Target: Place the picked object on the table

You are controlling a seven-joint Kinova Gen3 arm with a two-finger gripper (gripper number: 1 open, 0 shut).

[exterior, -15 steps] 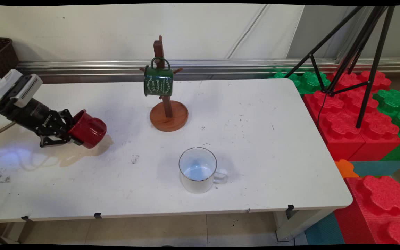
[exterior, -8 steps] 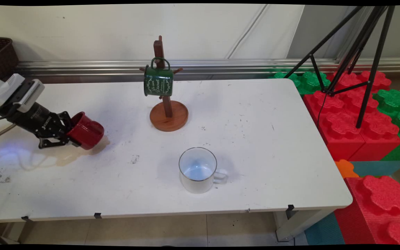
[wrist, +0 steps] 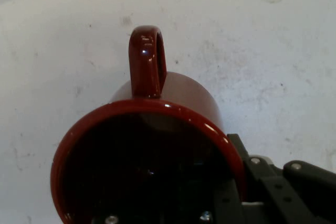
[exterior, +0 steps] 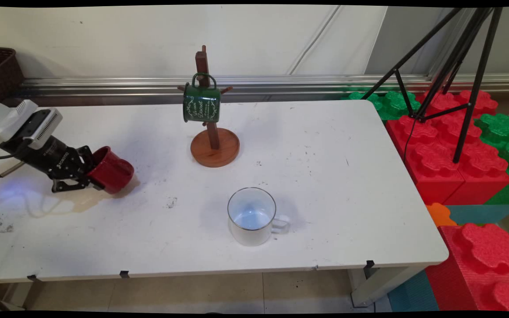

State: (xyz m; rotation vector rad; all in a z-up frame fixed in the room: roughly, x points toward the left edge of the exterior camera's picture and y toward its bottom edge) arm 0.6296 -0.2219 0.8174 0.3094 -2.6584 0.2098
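In the main view, the gripper [exterior: 90, 173] held a red mug [exterior: 112, 170] tilted on its side, low over the white surface [exterior: 316, 185], left of the mug tree [exterior: 212, 132]. In the hand view, the fingers [wrist: 233, 153] were clamped on the mug's rim, its handle [wrist: 147, 61] pointing away.

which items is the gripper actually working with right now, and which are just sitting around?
In play:
gripper, shut on the rim of the red mug, which is tilted on its side, low over the table

Sitting around:
green mug hanging on the wooden mug tree
white mug, upright
tripod and foam blocks beside the table
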